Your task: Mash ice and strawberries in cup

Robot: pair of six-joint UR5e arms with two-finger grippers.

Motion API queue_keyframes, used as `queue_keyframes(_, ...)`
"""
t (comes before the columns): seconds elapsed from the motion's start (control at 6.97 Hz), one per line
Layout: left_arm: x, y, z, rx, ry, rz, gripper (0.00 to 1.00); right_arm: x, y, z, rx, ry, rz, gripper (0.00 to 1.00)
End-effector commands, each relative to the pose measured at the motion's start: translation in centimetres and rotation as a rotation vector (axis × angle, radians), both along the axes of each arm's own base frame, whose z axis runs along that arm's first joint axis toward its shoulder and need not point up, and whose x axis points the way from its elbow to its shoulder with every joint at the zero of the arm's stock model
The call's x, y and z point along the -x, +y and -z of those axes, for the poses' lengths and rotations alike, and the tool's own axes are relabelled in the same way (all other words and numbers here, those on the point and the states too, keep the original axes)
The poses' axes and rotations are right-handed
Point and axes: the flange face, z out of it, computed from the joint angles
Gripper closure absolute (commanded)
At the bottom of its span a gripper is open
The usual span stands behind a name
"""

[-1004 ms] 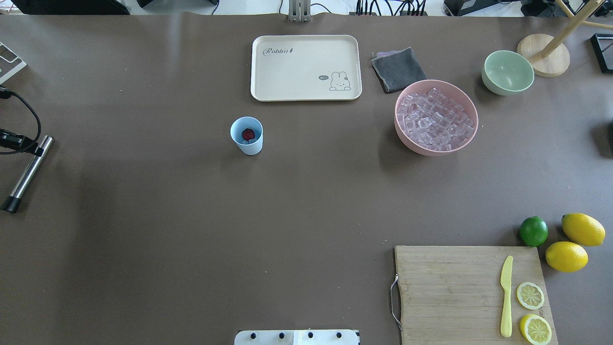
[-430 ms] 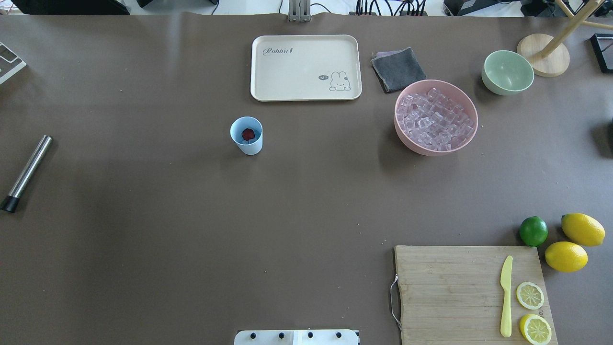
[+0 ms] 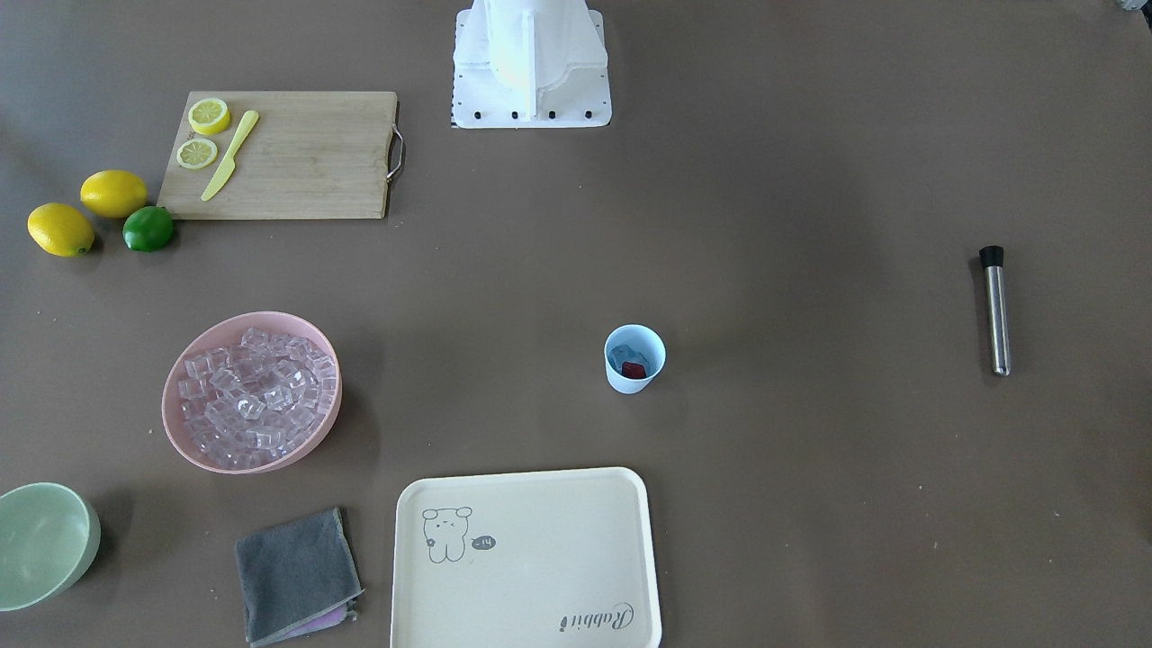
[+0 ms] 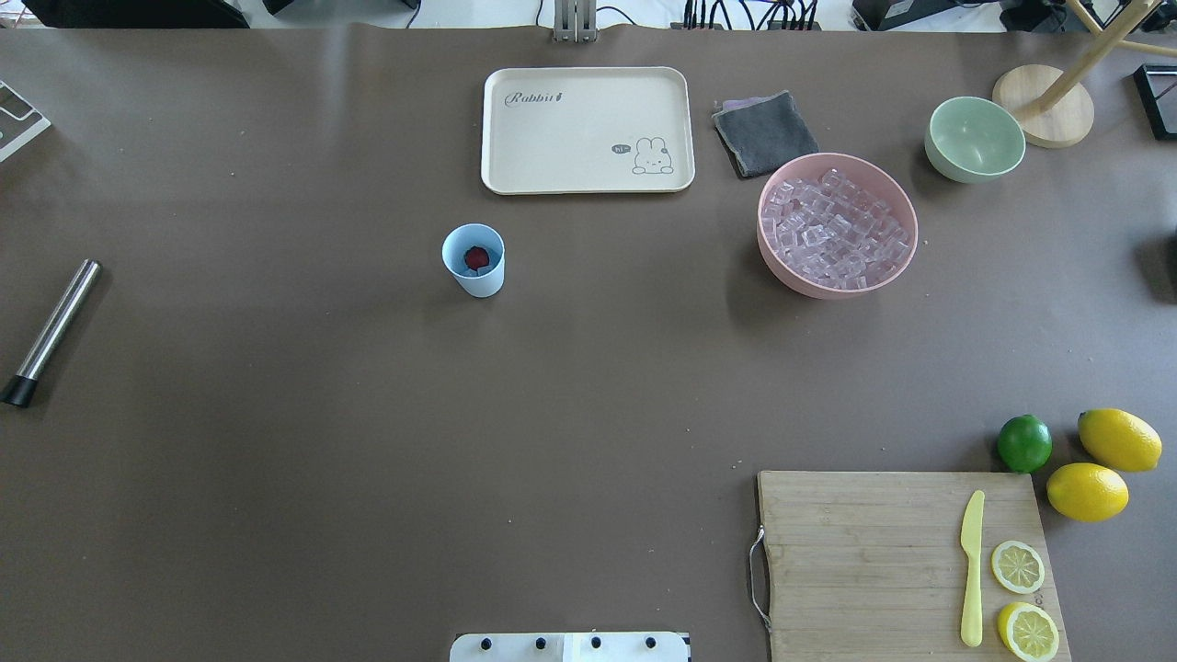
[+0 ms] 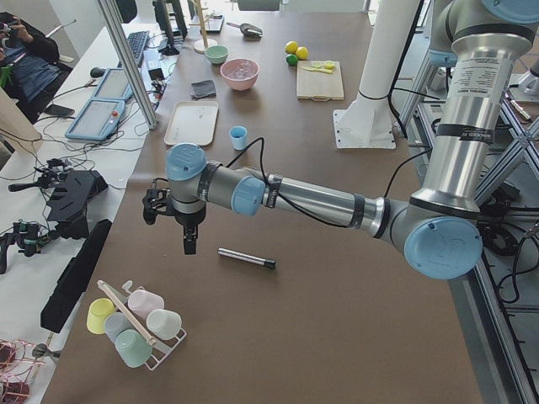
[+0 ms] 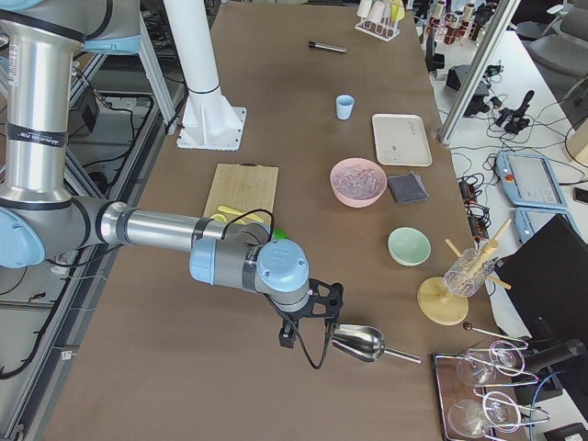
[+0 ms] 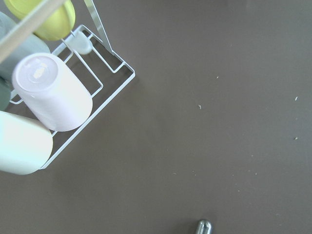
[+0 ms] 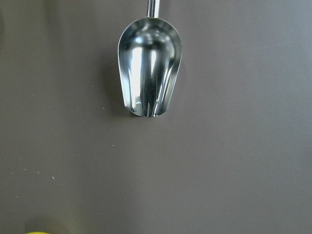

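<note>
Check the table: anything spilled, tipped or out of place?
Nothing stands out. The cup stands upright with the strawberry inside; the ice sits in the pink bowl, none spilled. The metal muddler lies flat on the table.

Pale blue cup (image 4: pixel 479 283) upright mid-table; red strawberry (image 4: pixel 476 257) inside; clear ice cubes (image 4: pixel 835 230) heaped in pink bowl (image 4: pixel 832 288).

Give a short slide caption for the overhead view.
Blue cup with strawberry stands mid-table, pink bowl of ice at right.
</note>
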Motion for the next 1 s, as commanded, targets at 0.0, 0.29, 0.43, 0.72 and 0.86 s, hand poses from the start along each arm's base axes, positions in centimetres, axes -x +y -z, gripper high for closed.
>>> queue_keyframes(0.0, 0.7, 5.4, -4.9, -0.076, 0.004, 0.008, 0.01, -0.1, -0.5, 0.1, -0.005, -0.003, 0.001, 0.0)
queue_keyframes(0.29, 1.2, 13.3, -10.9, -0.07, 0.03, 0.01, 0.01, 0.0, 0.8, -0.7, -0.065, 0.013, 0.075, 0.0)
queue_keyframes(0.43, 1.1, 12.9, -11.8, -0.032, 0.039, 0.007, 0.01, -0.1, 0.2, -0.3, -0.08, 0.016, 0.08, 0.0)
queue_keyframes(0.72, 1.6, 12.6, -11.5, -0.028, 0.063, 0.014, 0.01, -0.7, -2.5, -0.8, -0.055, 0.055, 0.075, 0.0)
queue_keyframes(0.86, 1.5, 10.0, -10.2, 0.031, 0.062, 0.012, 0.01, -0.4, -2.7, -1.3, -0.038, 0.077, 0.079, 0.0)
